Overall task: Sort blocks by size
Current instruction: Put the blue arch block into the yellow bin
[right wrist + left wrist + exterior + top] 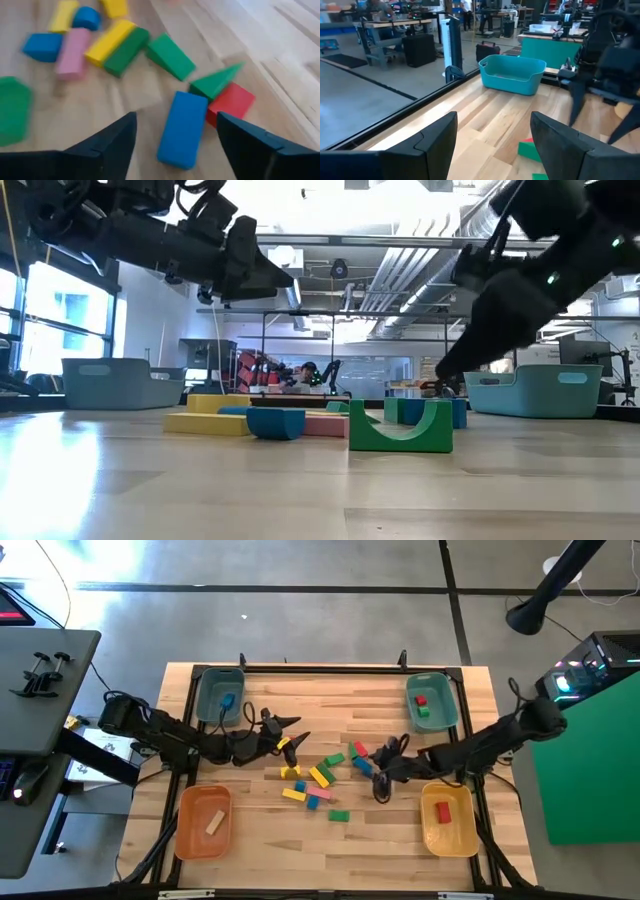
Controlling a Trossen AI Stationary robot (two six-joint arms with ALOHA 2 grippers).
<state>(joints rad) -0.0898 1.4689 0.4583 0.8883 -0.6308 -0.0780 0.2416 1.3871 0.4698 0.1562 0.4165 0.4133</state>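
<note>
Several blocks [320, 775] lie loose at the table's middle: yellow, green, blue, pink and red. My left gripper [293, 730] is open and empty, lifted above the left end of the cluster; the low view [250, 268] shows it well above the table. My right gripper [378, 778] is open, low over the right end of the cluster. In the right wrist view [175, 131] a blue bar [182, 129] lies flat on the table between and beyond its fingers, beside a red block [231, 102] and a green wedge [215, 81]. A green arch [400, 428] stands nearest the low camera.
Four bins stand at the corners: a teal one [220, 697] far left with a blue block, a teal one [432, 703] far right with red and green blocks, an orange one [205, 823] near left with a wooden block, and a yellow one [448, 818] near right with a red block.
</note>
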